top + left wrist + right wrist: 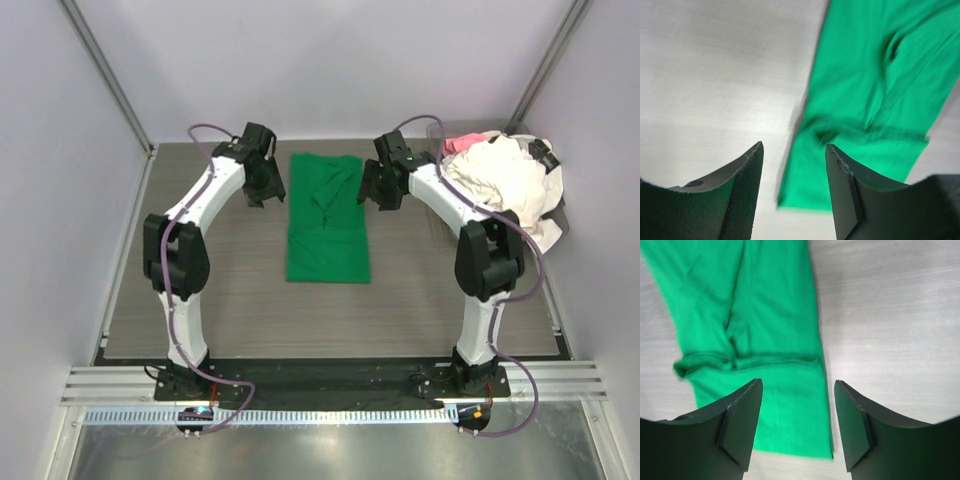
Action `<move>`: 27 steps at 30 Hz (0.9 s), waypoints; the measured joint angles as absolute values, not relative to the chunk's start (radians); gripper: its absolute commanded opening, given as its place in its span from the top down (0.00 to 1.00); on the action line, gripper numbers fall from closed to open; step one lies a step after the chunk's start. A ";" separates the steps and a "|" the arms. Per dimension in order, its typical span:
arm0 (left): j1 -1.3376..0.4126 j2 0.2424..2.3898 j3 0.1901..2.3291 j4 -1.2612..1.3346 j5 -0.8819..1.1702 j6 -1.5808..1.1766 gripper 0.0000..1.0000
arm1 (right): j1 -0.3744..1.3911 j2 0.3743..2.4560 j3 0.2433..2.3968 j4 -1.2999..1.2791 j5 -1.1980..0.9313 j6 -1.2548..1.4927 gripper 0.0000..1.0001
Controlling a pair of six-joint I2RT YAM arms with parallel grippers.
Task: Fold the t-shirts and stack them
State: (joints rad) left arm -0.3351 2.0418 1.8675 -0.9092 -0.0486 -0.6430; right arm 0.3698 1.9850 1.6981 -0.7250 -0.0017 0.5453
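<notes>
The bright green t-shirt (pixel 328 217) lies flat in the middle of the table, folded into a long narrow strip. My left gripper (pixel 262 188) hangs open just left of its far end. In the left wrist view the shirt (pixel 870 100) shows between and beyond the open fingers, and that gripper (pixel 794 175) holds nothing. My right gripper (pixel 378 190) hangs open just right of the shirt's far end. In the right wrist view the shirt (pixel 755 340) lies under the open, empty gripper (pixel 799 420). A heap of white and pink shirts (pixel 505 180) sits at the far right.
The heap at the far right is piled in a clear bin at the table's right side beside the right arm. Grey walls close in the table on the left, back and right. A metal rail (pixel 330 400) runs along the near edge by the arm bases.
</notes>
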 measured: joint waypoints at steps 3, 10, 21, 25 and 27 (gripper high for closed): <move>-0.336 1.905 1.700 -0.891 -0.029 -0.643 0.47 | 0.394 1.848 1.554 -0.702 0.001 0.551 0.35; -0.364 1.636 1.231 -0.772 0.072 -0.670 0.46 | 0.452 1.611 1.131 -0.604 -0.100 0.587 0.44; -0.405 1.522 0.937 -0.529 0.184 -0.761 0.44 | 0.442 1.588 0.891 -0.422 -0.225 0.664 0.50; -0.413 1.522 0.916 -0.464 0.196 -0.782 0.45 | 0.442 1.589 0.869 -0.354 -0.248 0.683 0.53; -0.417 1.523 0.902 -0.438 0.202 -0.788 0.45 | 0.442 1.592 0.855 -0.334 -0.254 0.687 0.55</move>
State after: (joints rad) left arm -0.4168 1.5227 0.9020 -0.4377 0.2024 -0.7879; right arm 0.4419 1.5925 0.8551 -0.3340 -0.2539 0.6872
